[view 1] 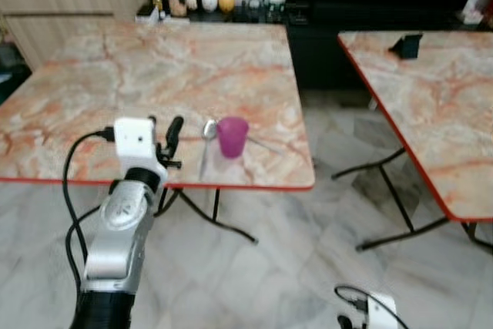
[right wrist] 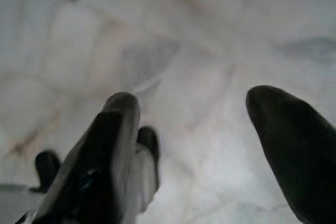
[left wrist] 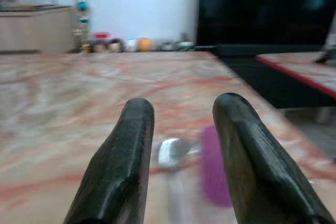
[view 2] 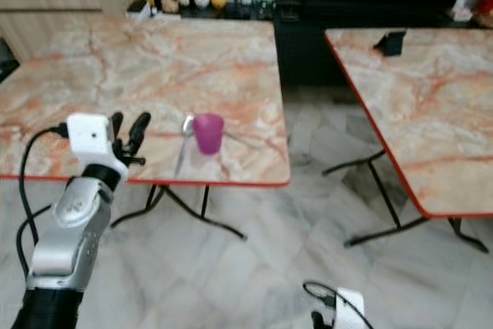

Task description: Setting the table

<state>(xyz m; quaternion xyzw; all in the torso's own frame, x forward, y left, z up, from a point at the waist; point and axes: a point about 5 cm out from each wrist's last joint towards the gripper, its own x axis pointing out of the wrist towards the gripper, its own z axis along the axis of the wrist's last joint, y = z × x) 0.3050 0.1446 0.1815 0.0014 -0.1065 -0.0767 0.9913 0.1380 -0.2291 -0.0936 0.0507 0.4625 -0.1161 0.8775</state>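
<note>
With two marble-patterned worktops in view, the near worktop (view 1: 92,98) carries the task items: one purple cup (view 1: 232,136) and one spoon (view 1: 206,142). Referenced to the cup: it stands upright close to this worktop's front red edge, mouth upward. The spoon lies flat just beside the cup, on my left of it; its bowl sits level with the cup's rim and its handle points toward the front edge, so the long axis runs roughly front to back. A thin pale item lies on the far side of the cup; I cannot identify it. My left end effector (view 1: 165,142) hovers over the front edge, left of the spoon, fingers (left wrist: 126,150) parted and empty, pointing across the worktop. My right end effector (right wrist: 205,145) hangs low over the floor (view 1: 308,267), fingers spread wide, holding nothing. The second worktop (view 1: 439,105) stands well apart, right of the cup, bearing one dark object (view 1: 406,45).
</note>
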